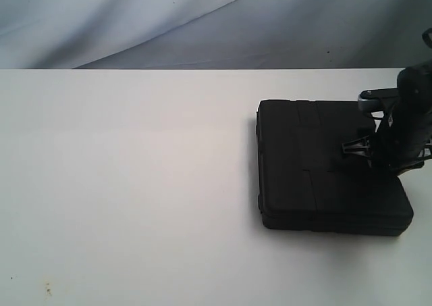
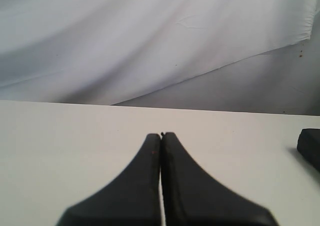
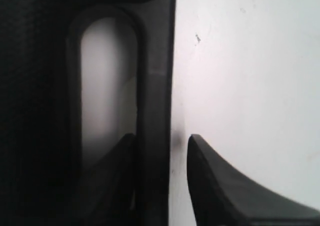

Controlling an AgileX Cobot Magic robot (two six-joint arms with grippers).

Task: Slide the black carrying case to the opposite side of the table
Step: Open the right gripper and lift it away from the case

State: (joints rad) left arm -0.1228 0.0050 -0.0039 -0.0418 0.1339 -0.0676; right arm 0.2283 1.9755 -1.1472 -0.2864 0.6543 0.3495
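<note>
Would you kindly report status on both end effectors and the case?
Left end effector shut, empty. Right end effector open, straddling handle of black case. Case flat on table, right side. Nothing in its path.

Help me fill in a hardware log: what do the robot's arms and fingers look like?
The left fingers are matte black, broad at the base, curving to narrow tips; the right fingers look the same. The right arm is black, with a silver-grey metal part and a black lattice-like strut. No markings or cables are discernible.
</note>
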